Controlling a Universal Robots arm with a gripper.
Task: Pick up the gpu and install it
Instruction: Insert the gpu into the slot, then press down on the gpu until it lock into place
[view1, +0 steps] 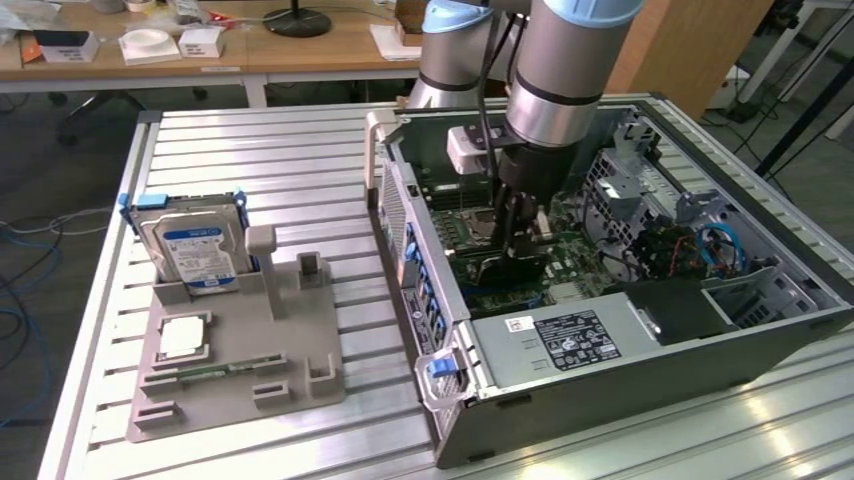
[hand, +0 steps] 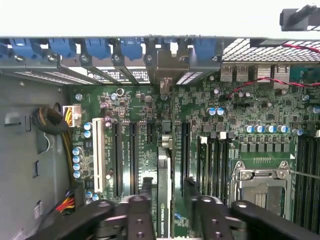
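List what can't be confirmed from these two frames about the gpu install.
- Exterior view: gpu mostly hidden by the gripper and arm; seating unclear.
- Wrist view: gpu seen edge-on between open fingers; fan face hidden, lower end cut off by the frame edge.
- Slot contact on the motherboard: covered by the card itself.

Silver arm (view1: 554, 70) with pale blue joint caps, black pincer (hand: 167, 210).
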